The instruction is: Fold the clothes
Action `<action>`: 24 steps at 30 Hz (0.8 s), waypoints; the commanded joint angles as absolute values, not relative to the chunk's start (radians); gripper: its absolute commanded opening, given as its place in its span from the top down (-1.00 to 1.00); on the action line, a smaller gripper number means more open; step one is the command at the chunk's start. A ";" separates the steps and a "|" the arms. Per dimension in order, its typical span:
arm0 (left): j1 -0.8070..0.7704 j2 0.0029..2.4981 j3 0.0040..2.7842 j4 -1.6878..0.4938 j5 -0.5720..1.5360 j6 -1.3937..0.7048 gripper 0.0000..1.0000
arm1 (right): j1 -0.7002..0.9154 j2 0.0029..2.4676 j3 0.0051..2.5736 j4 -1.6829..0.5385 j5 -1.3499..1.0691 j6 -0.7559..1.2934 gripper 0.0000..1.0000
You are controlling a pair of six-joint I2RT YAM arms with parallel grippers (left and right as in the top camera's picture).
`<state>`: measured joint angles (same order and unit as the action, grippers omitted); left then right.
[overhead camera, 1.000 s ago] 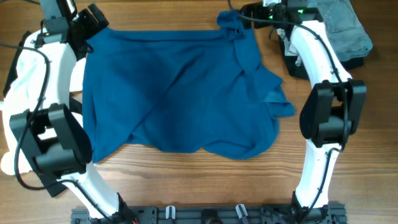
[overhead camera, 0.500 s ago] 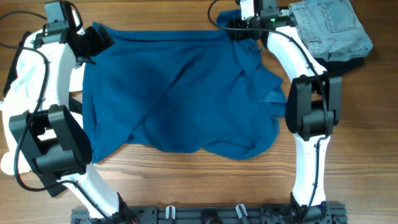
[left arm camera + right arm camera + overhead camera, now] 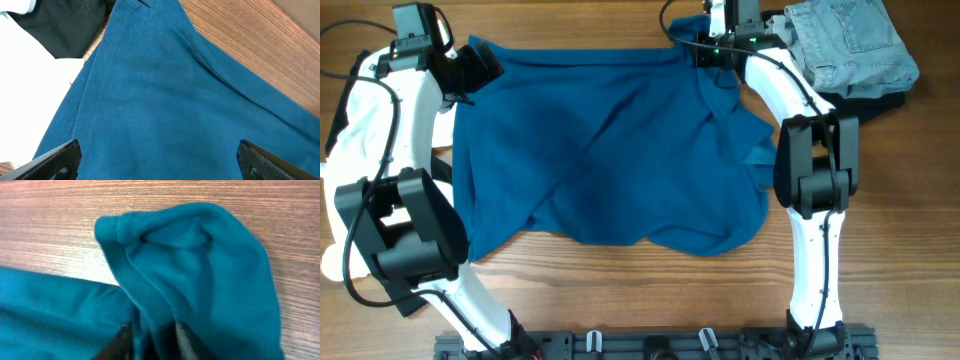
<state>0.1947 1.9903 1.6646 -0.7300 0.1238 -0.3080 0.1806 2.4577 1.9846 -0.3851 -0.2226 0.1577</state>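
On the desk, a shirt fold is pinched by the right tool. The left tool is held open.

Items in view, by count: one teal shirt; one pair of pale jeans; one white cloth; two black cloths; one wooden table. My grippers number two: left gripper, right gripper.
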 commanded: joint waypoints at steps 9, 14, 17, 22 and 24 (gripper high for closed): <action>0.158 1.979 1.655 -0.719 0.097 -0.292 -1.00 | 0.228 2.528 1.990 -0.277 -0.294 0.273 0.92; 0.146 1.979 1.655 -0.714 0.084 -0.292 -0.99 | 0.243 2.528 1.990 -0.165 -0.331 0.308 0.92; 0.142 1.979 1.655 -0.710 0.084 -0.292 -1.00 | 0.243 2.528 1.991 -0.077 -0.369 0.351 0.92; 0.134 1.979 1.655 -0.696 0.084 -0.292 -1.00 | 0.243 2.528 1.991 0.091 -0.368 0.409 0.92; 0.130 1.979 1.655 -0.688 0.084 -0.292 -1.00 | 0.243 2.528 1.991 0.152 -0.364 0.428 0.92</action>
<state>0.1421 1.9903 1.6634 -0.7006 0.0971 -0.3077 0.2451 2.5042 1.9846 0.0803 -0.3408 0.3695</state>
